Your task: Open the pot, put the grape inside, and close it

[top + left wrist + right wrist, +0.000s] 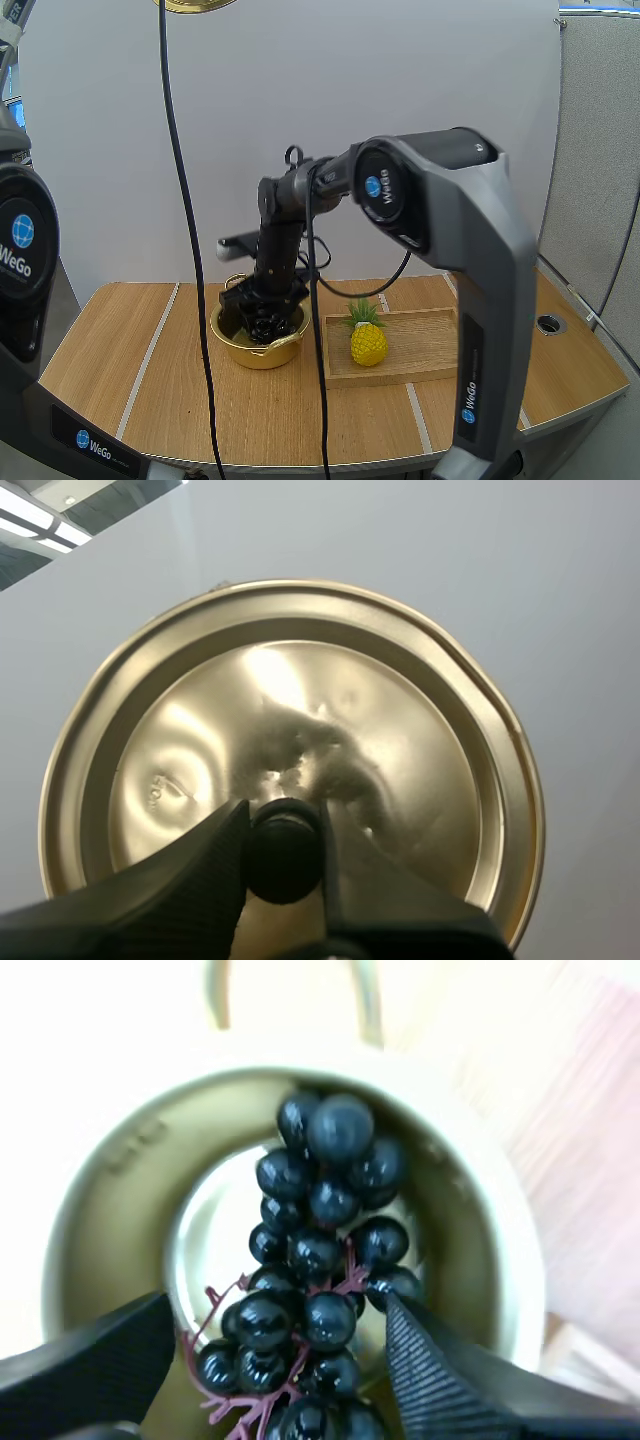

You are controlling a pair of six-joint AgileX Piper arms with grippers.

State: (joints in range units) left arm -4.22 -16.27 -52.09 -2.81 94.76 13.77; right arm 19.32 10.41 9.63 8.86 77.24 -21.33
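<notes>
inside the pot (112, 1165), the grapes (322, 1245) lie between the spread jaws of the right gripper (278, 1305) (ribbed faces apart, one on each side of the bunch). high above the pot, the left gripper (285, 815) pinches the black knob (285, 858) of the lid (300, 695). just beside the pot, a tray (432, 342) bears a small pineapple (368, 344).

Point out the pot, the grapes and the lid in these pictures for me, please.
pot (262, 357): high view, on its gold outer wall.
grapes (320, 1260): right wrist view, on the middle of the bunch.
lid (300, 750): left wrist view, on the middle of its gold face.
</notes>
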